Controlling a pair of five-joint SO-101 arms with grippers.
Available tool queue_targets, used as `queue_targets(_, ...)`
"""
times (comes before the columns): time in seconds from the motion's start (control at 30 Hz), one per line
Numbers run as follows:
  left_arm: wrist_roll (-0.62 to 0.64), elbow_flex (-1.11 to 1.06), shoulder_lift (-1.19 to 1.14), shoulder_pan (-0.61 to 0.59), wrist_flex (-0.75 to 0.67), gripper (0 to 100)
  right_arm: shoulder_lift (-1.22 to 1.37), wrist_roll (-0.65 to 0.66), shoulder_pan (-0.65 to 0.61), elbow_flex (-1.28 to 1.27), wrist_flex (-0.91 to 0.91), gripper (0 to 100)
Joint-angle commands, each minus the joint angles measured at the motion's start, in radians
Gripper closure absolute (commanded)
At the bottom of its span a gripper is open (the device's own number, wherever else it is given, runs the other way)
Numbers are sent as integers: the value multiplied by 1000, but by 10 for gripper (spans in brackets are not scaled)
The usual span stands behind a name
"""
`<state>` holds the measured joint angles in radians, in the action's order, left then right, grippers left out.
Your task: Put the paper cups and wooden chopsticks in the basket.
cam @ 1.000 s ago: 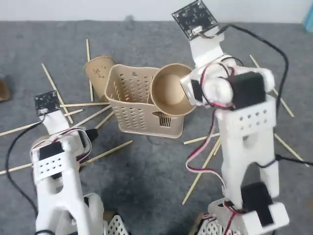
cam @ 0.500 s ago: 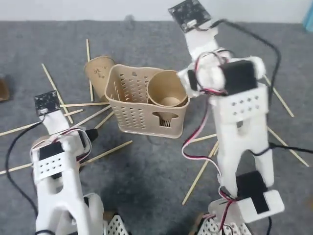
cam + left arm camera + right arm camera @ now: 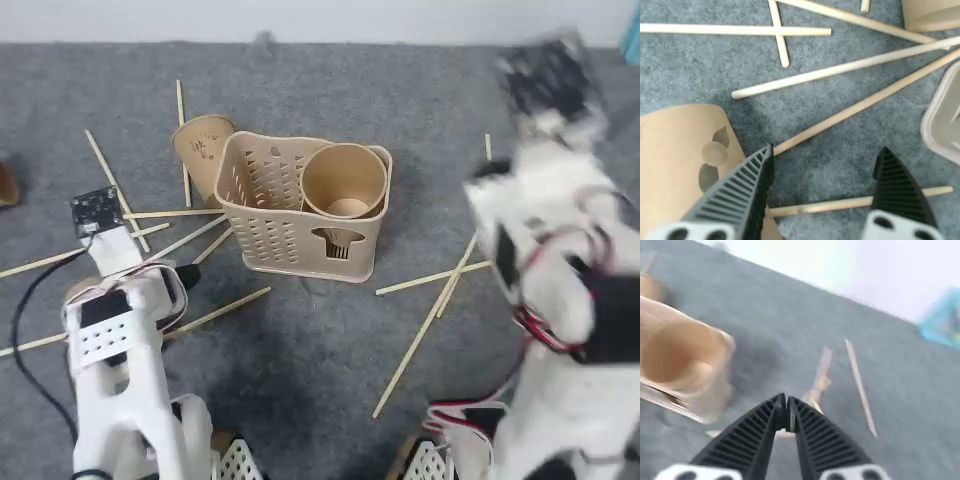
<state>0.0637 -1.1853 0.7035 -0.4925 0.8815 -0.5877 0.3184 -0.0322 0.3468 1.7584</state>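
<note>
Perforated plastic basket (image 3: pixel 290 240) stands mid-table on the grey, felt-textured table (image 3: pixel 300 380). 1 round paper cup (image 3: pixel 345 180) sits upright inside it. A 2nd cup (image 3: pixel 203 145) tilts just beside its outer wall. Thin wooden chopsticks (image 3: pixel 425 325) lie scattered. Left end effector (image 3: pixel 827 150) is released, jaws spread beside a 3rd cup (image 3: pixel 675 150). Right end effector (image 3: pixel 786 399) is clenched, empty.

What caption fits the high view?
One paper cup stands in the basket; another cup and chopsticks lie outside.
</note>
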Motion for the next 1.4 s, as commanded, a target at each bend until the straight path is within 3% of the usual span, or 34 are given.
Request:
queue_targets(0.0,-9,-1,18,2,-23,691,-79,133,300,-193,36,987)
queue_targets(0.23,-9,-1,18,2,-23,691,-45,445,885,-394,-82,985)
queue_targets(0.47,-9,-1,18,2,-23,691,-4,690,1125,-589,-162,864)
queue_targets(0.7,-9,-1,18,2,-18,691,-1,793,1171,-804,-295,842)
queue_targets(1.13,-9,-2,18,-2,-17,691,5,796,1152,-1034,-510,847)
queue_targets(1.3,-9,-2,18,0,-17,691,5,799,1144,-1036,-510,993)
queue_targets(1.37,-9,-2,18,0,-17,691,1,801,1144,-1036,-544,982)
